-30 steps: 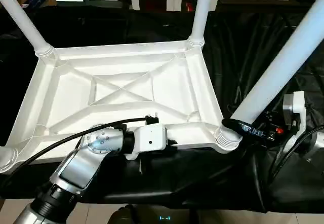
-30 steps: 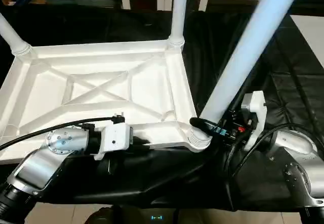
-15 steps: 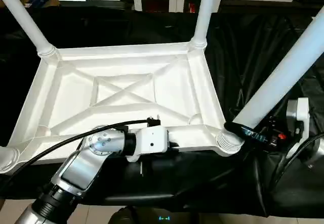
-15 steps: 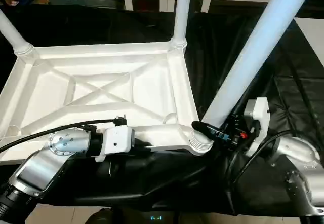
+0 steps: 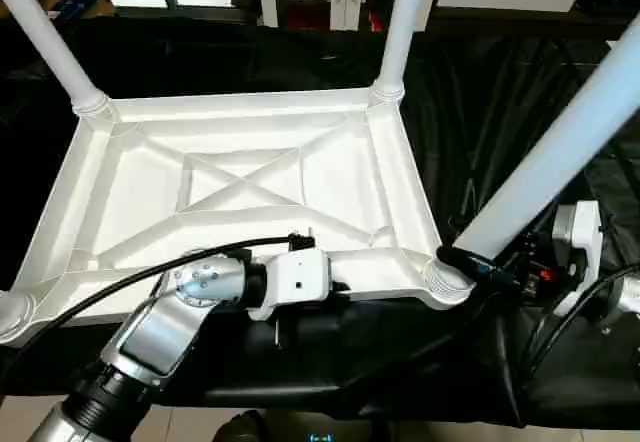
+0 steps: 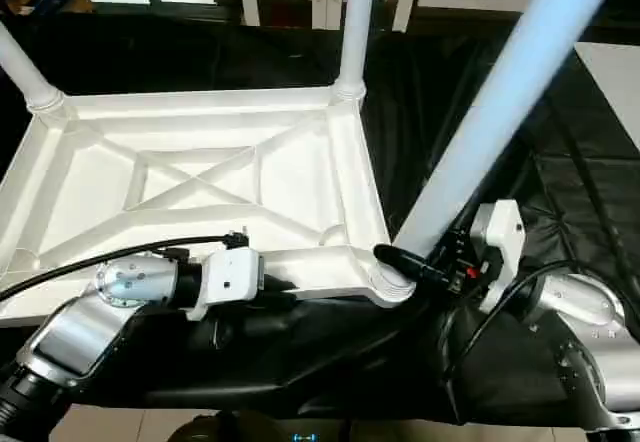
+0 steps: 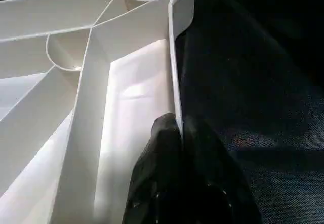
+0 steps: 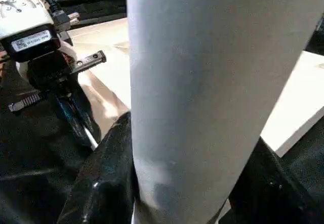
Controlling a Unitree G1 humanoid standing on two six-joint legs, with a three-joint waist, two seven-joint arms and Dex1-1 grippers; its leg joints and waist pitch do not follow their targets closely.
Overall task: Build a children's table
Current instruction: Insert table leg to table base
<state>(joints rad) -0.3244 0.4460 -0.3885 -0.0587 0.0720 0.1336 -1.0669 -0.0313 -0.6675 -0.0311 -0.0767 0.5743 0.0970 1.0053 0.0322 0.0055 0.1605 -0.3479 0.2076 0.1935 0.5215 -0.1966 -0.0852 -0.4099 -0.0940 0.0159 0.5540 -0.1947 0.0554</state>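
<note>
Tabletop sits upside down on the black-draped work table, X-ribs up. Far-left leg and far-right leg stand seated in their corner sockets. Left gripper is pressed together on the tabletop's near rim, one finger each side of the thin wall (good anchor, it stops the top from skating). On the near right, the right gripper pinches the fourth leg just above the near-right socket; its fingers wrap the tube low down. The tube seems to lean to the upper right, but that's only the camera's perspective; it stands upright in the socket like the far legs. To do this step well: keep the leg upright, parallel to the two far legs, and push straight down along its axis. Pushing with it tilted will likely jam the end or lever the corner up. Keep the left pinch firm during the push. Near-left corner is mostly cut off at the edge; can't judge that leg.
</note>
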